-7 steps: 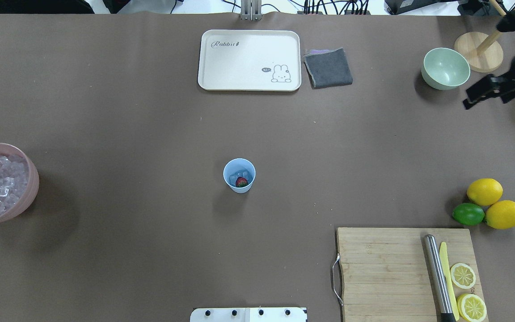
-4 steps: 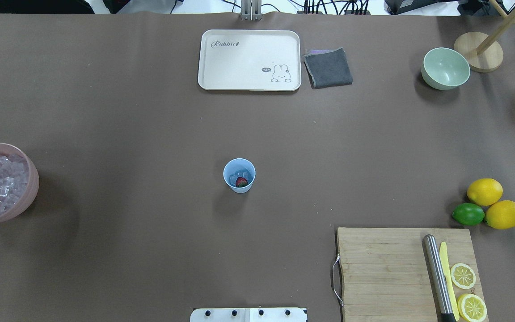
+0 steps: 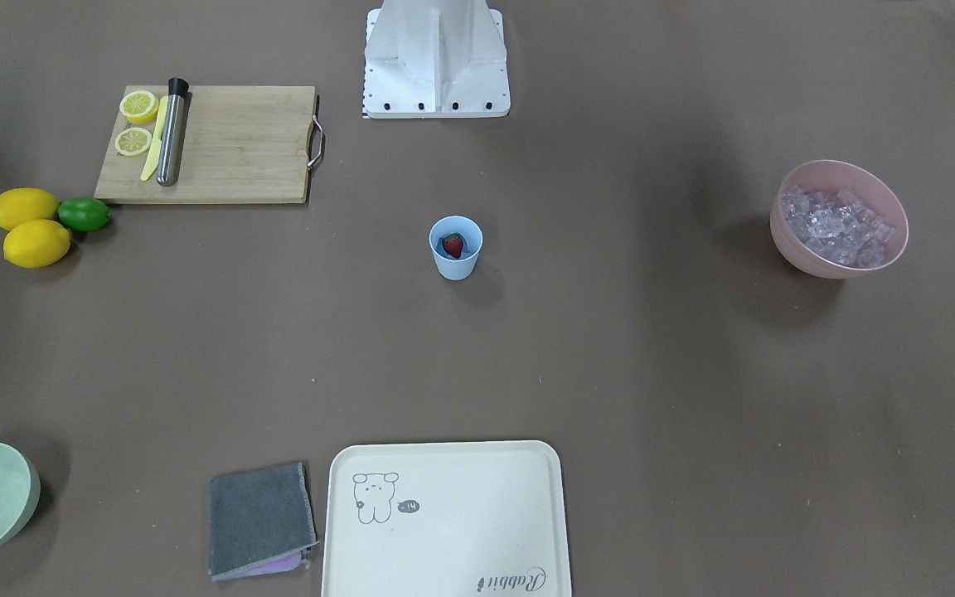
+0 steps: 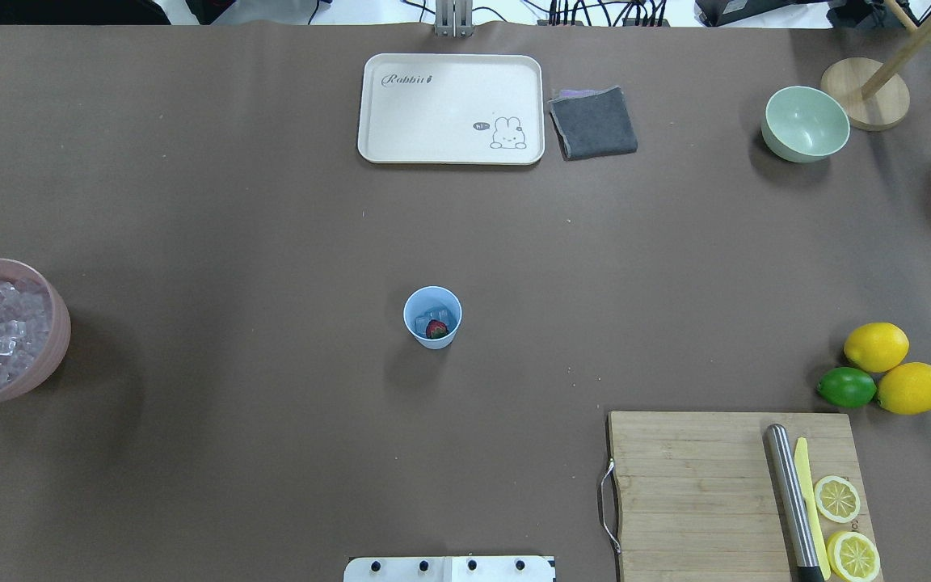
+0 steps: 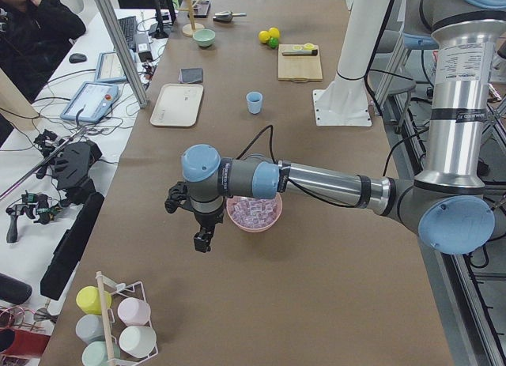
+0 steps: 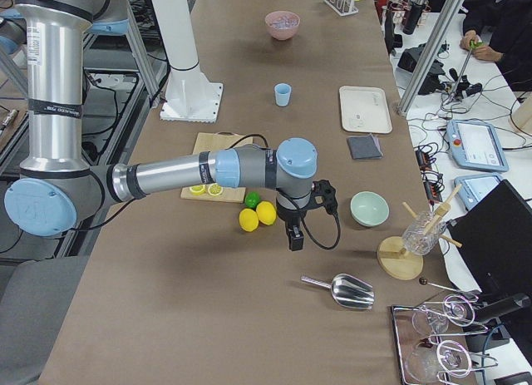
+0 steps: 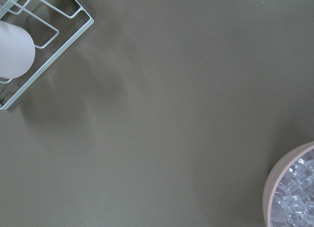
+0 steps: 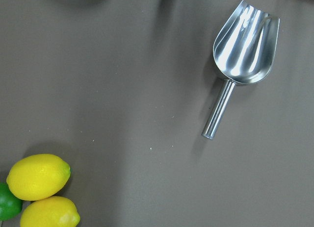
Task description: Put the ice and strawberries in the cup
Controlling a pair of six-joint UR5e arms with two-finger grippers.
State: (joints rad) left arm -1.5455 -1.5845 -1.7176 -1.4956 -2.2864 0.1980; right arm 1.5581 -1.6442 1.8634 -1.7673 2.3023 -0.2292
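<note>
Read the table as a clock from the overhead view, with the cup at the centre and 12 o'clock pointing away from the robot.

At the centre the small light-blue plastic cup [image 4: 440, 343] stands upright and alone. A small red strawberry with a green top [image 4: 436, 329] lies inside it, on a few clear, glassy ice cubes [image 4: 431, 314].

At 9 o'clock, well apart, the pink round bowl [image 4: 57, 339] holds the rest of the ice. The left gripper [image 5: 203, 241] hangs over bare table just beyond that bowl and carries nothing I can make out. Whether its fingers are parted or closed I cannot tell (only the side camera shows it).

Out past 3 o'clock, beyond the two yellow lemons [image 4: 875, 346], the right gripper [image 6: 295, 237] hangs near a shiny metal scoop [image 8: 244, 45] that lies flat on the table. Its finger state is likewise unclear.

Both ingredients are in the cup, so the filling step looks done and the task seems at or near its end. If more ice were wanted, the next move would need a fresh grasp at the pink bowl and a careful carry to the narrow cup.
</note>
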